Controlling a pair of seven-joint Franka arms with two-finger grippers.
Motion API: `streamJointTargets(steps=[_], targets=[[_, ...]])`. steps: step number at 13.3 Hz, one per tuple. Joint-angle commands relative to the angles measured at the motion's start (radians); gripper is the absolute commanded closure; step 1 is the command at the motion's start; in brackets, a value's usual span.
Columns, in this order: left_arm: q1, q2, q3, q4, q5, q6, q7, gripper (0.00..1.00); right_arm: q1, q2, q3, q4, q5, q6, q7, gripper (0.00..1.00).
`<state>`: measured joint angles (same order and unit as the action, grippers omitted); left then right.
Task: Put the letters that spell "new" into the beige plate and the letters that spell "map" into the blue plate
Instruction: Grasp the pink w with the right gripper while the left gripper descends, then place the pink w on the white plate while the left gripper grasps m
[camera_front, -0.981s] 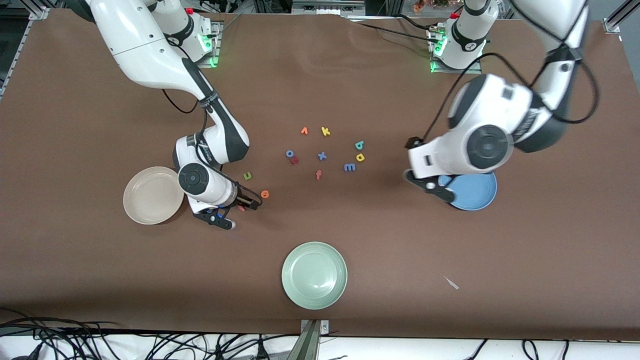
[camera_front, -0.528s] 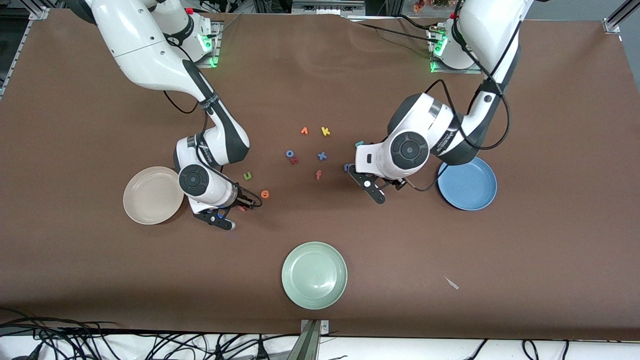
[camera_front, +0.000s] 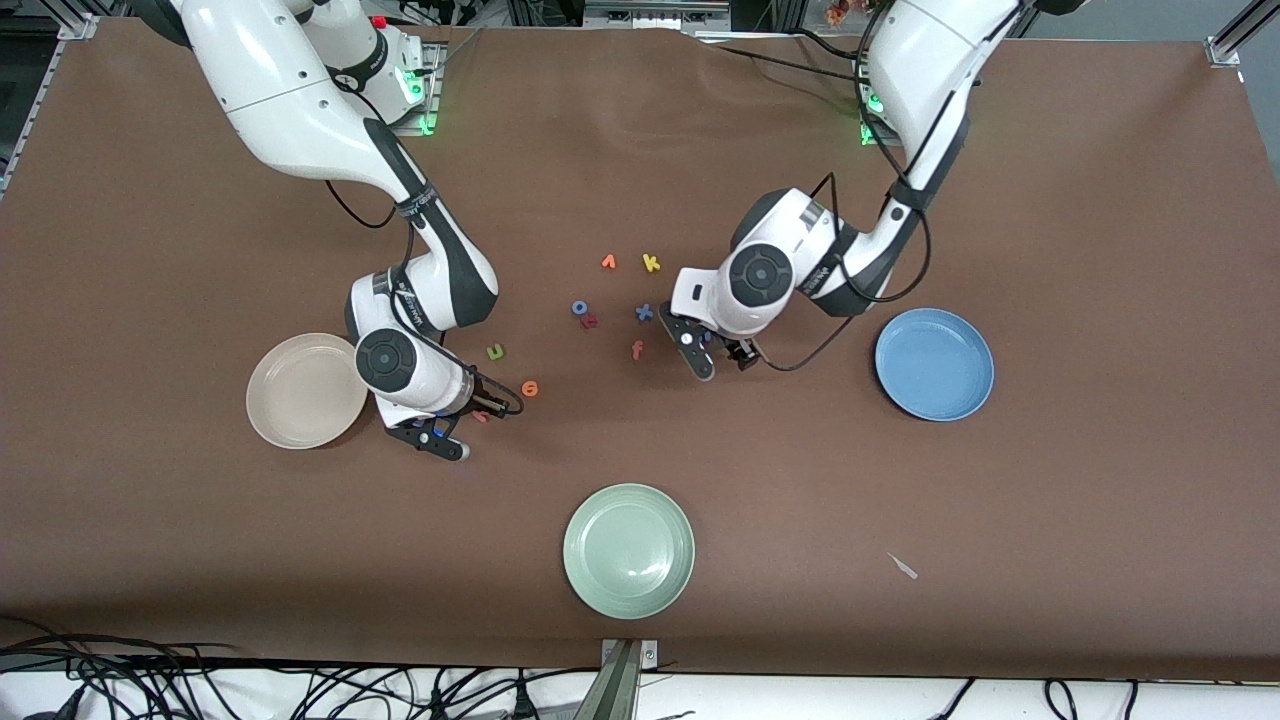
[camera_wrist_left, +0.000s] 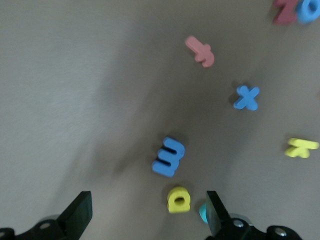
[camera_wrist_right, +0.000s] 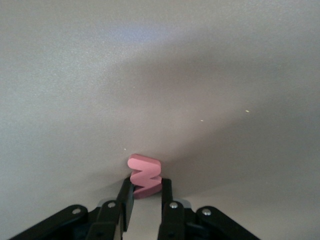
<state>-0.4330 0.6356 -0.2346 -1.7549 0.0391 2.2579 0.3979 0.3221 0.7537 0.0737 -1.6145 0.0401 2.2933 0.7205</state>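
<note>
**Pink w pinched; left arm now over the "map" letters**

Pink foam is clamped between the fingers of the right gripper (camera_wrist_right: 146, 197): they have just closed from a spread stance onto the pinkish-red w (camera_wrist_right: 144, 176), which lies flat on the bench, not yet lifted. In the front view this gripper (camera_front: 483, 408) sits low on the bench just beside the beige plate (camera_front: 300, 395), toward the right arm's end. The orange e (camera_front: 530, 388) lies just beside it and the olive-green n (camera_front: 495, 351) a little farther from the front camera; both are untouched. The beige plate holds nothing, so the w looks to be the first of "new" to go in, and the carry is short.

The left gripper (camera_wrist_left: 146, 212) has swung away from the blue plate (camera_front: 935, 363) toward the middle of the bench and now hangs, fingers spread wide and holding nothing, over the cluster there. Its wrist view shows the blue m (camera_wrist_left: 169, 156), the yellow a (camera_wrist_left: 178, 199) and a sliver of the teal p (camera_wrist_left: 203, 212) near its fingers, with the blue x (camera_wrist_left: 247, 97), the pink f (camera_wrist_left: 201, 51) and the yellow k (camera_wrist_left: 301, 147) farther out. The blue plate, toward the left arm's end, is empty too. By the look of it the left arm is lining up for its first "map" letter; the a and p sit close together, so a clean pinch on one could nudge the other.
</note>
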Motion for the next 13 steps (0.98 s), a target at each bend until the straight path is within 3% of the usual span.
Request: streamJointTargets(steps=[1,6,8,13], targets=[[-0.042,0.015,0.009,-0.017,0.132,0.045,0.019,0.0,0.005,0.021,-0.002,0.005,0.014,0.012,0.002,0.88],[-0.076,0.062,0.009,-0.003,0.209,0.112,0.019,0.0,-0.001,0.013,-0.006,0.05,-0.002,-0.012,-0.019,0.92],[-0.076,0.07,0.008,-0.003,0.235,0.12,0.021,0.02,-0.005,-0.003,-0.009,0.07,-0.002,-0.079,-0.052,0.92],[-0.09,0.072,0.008,-0.002,0.237,0.123,0.019,0.31,-0.012,-0.069,-0.075,0.062,-0.006,-0.28,-0.225,0.95]])
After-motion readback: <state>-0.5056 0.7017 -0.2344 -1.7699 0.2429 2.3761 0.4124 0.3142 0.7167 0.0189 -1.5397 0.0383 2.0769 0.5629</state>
